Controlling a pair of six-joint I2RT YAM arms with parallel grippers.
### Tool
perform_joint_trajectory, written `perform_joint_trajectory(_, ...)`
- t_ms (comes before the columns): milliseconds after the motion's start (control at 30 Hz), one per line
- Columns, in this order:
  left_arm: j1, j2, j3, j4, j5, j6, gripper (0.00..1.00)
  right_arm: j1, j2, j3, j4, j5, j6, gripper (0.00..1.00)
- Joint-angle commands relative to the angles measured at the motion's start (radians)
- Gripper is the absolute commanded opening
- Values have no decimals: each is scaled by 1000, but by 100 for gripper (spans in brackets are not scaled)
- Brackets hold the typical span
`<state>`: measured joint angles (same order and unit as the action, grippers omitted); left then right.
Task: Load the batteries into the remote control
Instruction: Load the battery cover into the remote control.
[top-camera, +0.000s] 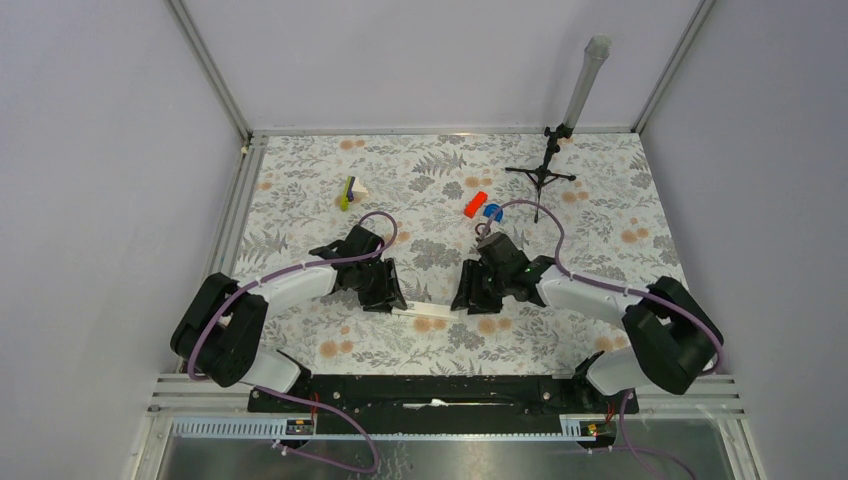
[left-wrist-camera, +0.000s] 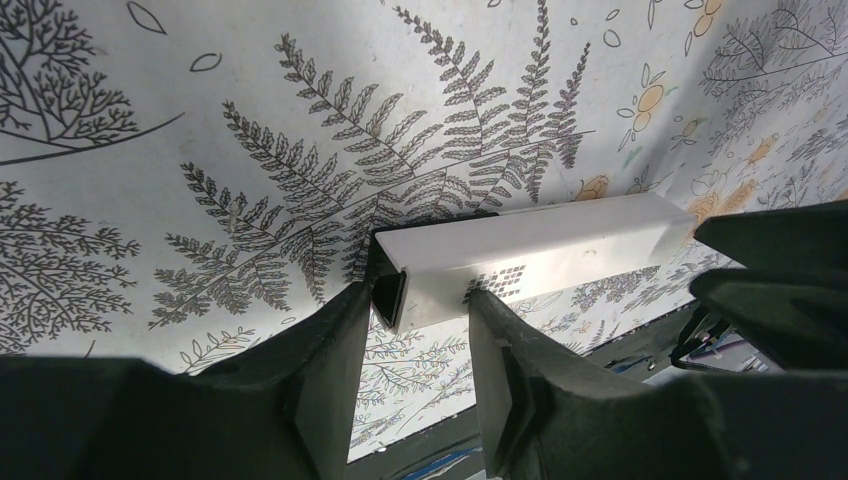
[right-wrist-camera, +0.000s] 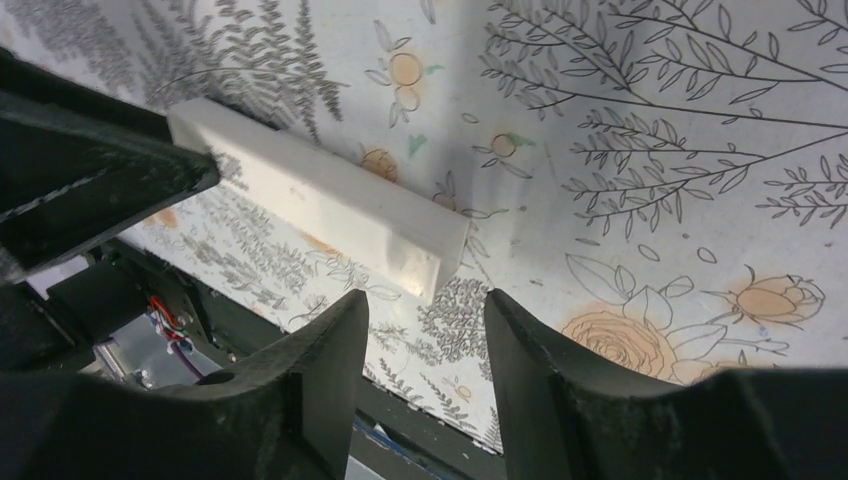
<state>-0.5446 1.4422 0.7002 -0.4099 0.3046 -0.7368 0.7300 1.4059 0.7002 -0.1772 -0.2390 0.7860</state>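
Note:
The remote control (top-camera: 428, 313), a slim white bar, lies flat on the floral mat between my two grippers. My left gripper (top-camera: 392, 300) is open at its dark end; in the left wrist view the remote (left-wrist-camera: 540, 245) sits just past the gripper's (left-wrist-camera: 420, 297) spread fingertips, dark end by the left finger. My right gripper (top-camera: 462, 298) is open at its white end; in the right wrist view the remote (right-wrist-camera: 320, 205) lies just ahead of the gripper (right-wrist-camera: 425, 298). A small blue and yellow-green item (top-camera: 347, 192) lies far left; I cannot tell whether it is the batteries.
A red block (top-camera: 475, 203) and a blue half-round piece (top-camera: 493, 211) lie behind the right gripper. A black tripod with a grey tube (top-camera: 545, 175) stands at the back right. Grey walls enclose the mat; a black rail (top-camera: 430, 390) runs along the near edge.

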Motion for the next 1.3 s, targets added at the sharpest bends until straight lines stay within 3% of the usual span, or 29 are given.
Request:
perform_joint_trajectory(0,2,40,-22,-21,-104,29,43,-2,74,42,-4,5,16,50)
perform_joint_trajectory(233,2,39,-24,-16,-98,31,36,-3,125,31,-9,1,21,29)
perform_joint_trajectory(567,1,41,-31,-1,-80,37,23,13,193,30,12,-18,34,18)
perform_joint_trajectory(733,2,46,-38,25,-47,39,9,41,238,51,8,-3,53,13)
perform_joint_trajectory(800,2,46,-46,46,-24,39,4,57,266,76,-34,41,71,6)
perform_joint_trajectory(867,2,48,-55,64,-7,35,0,73,300,112,-78,73,82,6)
perform_joint_trajectory(1267,34,48,-133,225,143,6,0,173,394,183,-102,220,195,11)
